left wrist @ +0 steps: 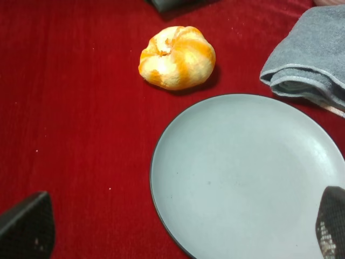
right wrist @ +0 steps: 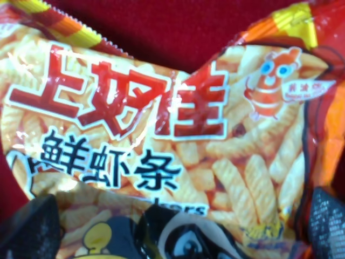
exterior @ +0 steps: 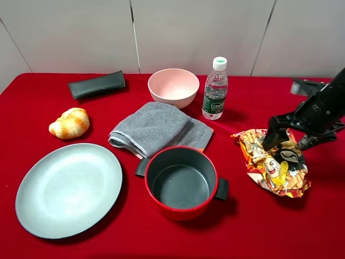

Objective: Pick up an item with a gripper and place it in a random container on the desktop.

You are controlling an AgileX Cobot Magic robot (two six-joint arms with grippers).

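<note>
Orange snack bag lying on red desktop at right of frame, right gripper low over it, jaws spread wide, grasping nothing, grey-blue plate at lower left, well apart from bag

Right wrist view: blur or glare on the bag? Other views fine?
Right wrist: bag slightly soft, small glare specks on its print, fingers dark at the edges. Left wrist: plate evenly lit, fingers dark and soft. Exterior high: sharp, soft shadow beside the pot.
</note>
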